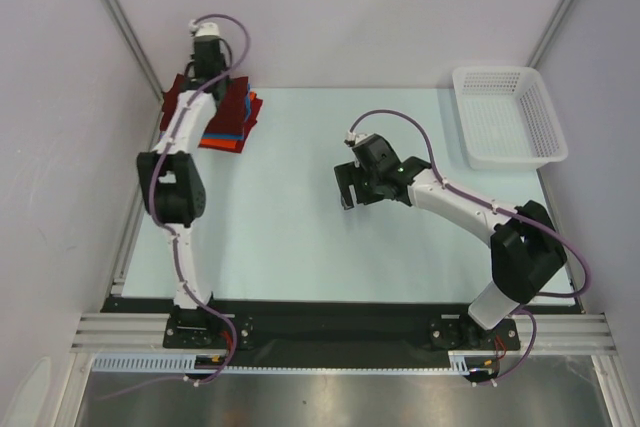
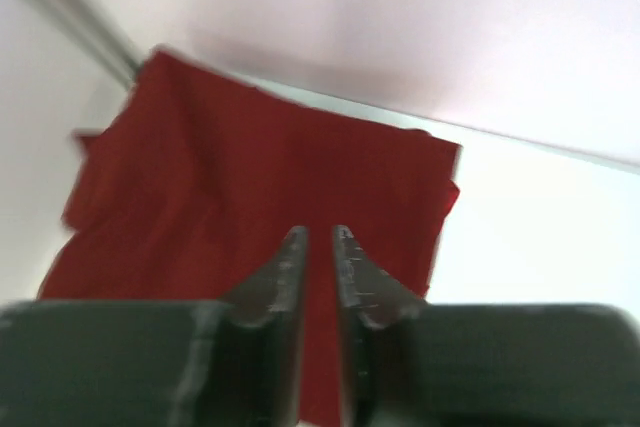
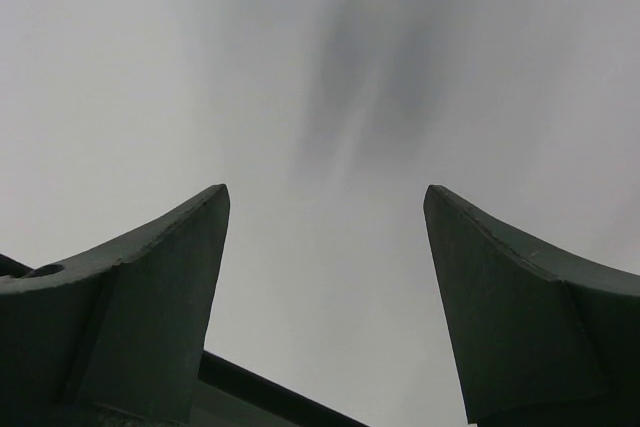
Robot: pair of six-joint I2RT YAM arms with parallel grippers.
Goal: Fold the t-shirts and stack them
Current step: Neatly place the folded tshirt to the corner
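Note:
The t-shirts lie folded in one stack at the table's far left corner. The dark maroon t-shirt is on top, and edges of the blue t-shirt and the orange-red t-shirt show under it. In the left wrist view the maroon t-shirt spreads flat and a little rumpled. My left gripper moves fast, well above it, its jaws a narrow gap apart with nothing pinched between them; from above the left gripper is over the stack. My right gripper hangs wide open over bare table at mid-table, and the right gripper is empty.
A white plastic mesh basket stands at the far right corner, nothing showing in it. Pale walls close in the table on the left, back and right, and the stack sits close to the left wall. The light table top spreads between the arms.

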